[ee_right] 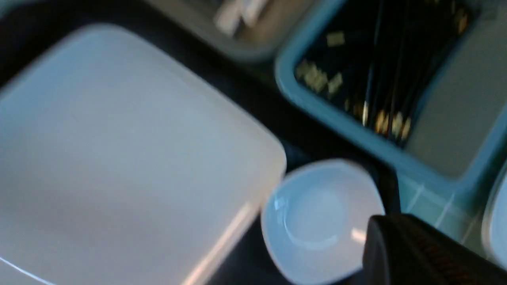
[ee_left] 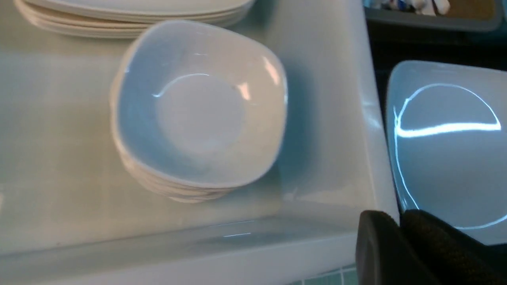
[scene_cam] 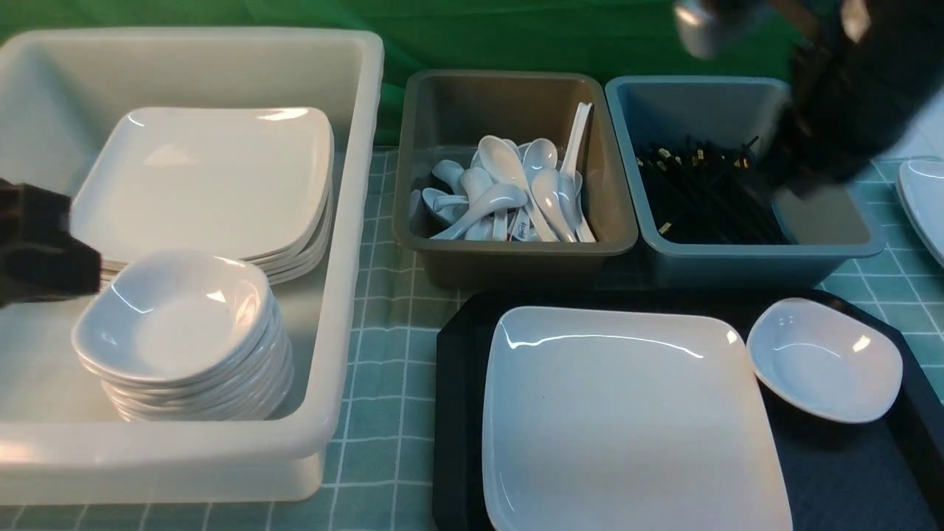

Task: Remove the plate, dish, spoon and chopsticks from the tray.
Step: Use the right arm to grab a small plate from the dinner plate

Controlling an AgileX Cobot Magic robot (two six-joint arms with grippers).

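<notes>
The front view is moderately bright and mostly crisp; white glare streaks the plate [scene_cam: 627, 420] and the dish [scene_cam: 822, 361], and motion smears the right arm [scene_cam: 848, 103]. The left wrist view is dimmer and slightly soft; the right wrist view is dark and heavily blurred.

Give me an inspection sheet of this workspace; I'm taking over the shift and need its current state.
Surface: green checked cloth
Job's things: plate and dish on black tray; spoons in brown bin, chopsticks in blue bin
Clutter: white tub holding stacked plates and dishes; more white ware at the right edge
Grippers: left, shut, empty, by the tub; right, shut, blurred, above blue bin
Cables: nothing seen
Surroundings: green curtain behind
</notes>
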